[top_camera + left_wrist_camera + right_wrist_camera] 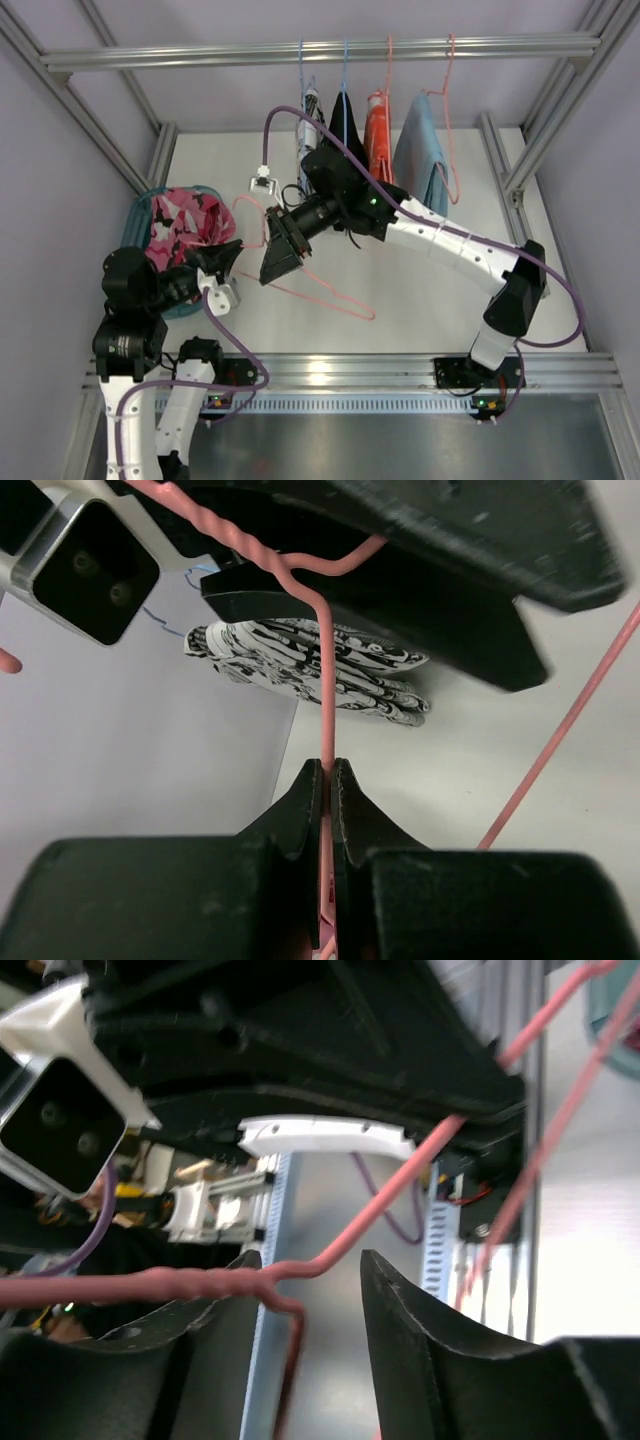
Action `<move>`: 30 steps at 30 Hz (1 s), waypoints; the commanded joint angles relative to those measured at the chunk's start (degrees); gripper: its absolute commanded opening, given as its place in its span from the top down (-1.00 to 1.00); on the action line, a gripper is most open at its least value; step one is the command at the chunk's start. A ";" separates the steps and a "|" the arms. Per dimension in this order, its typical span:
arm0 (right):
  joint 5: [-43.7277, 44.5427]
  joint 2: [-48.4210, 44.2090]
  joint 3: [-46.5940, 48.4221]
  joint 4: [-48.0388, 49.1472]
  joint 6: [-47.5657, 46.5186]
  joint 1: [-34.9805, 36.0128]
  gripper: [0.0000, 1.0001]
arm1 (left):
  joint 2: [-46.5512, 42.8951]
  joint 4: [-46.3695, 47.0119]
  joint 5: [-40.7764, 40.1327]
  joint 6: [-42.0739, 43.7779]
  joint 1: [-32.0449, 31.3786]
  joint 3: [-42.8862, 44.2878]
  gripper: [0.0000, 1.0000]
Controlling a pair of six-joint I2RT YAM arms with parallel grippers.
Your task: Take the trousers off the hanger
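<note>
The pink wire hanger (322,296) is bare and held high over the table. My left gripper (226,262) is shut on its wire, which runs up between the closed fingertips in the left wrist view (327,768). My right gripper (279,251) is open, and the hanger's twisted neck (200,1285) lies between its fingers, resting on the left finger. The pink printed trousers (183,224) lie bunched in a blue basket (139,214) at the left. The white, black-printed trousers (310,670) show beyond my right gripper; they seem to hang on a blue hanger (311,108).
A metal rail (320,50) across the back carries more hangers with a black garment (346,122), an orange one (379,135) and a light blue one (420,150). A purple cable (300,112) loops over my right arm. Frame posts stand at both sides.
</note>
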 commanded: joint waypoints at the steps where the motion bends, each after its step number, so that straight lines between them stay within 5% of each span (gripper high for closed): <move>1: 8.49 0.49 5.16 0.94 -5.19 -2.28 0.06 | -1.77 1.57 1.67 -1.16 -0.01 -0.56 1.00; 13: 19.84 -9.87 -0.53 -4.95 -13.45 -5.55 -0.89 | -1.78 1.49 -0.17 -5.91 -0.01 -0.12 1.00; 19: 23.03 -18.76 -6.70 -8.73 -19.44 -6.17 -0.94 | 0.60 1.57 -0.17 -8.37 -0.01 1.37 1.00; 30: 22.77 -26.84 -17.41 -11.37 -22.86 -6.34 -0.69 | 3.94 1.66 -0.79 -11.01 -0.01 4.54 1.00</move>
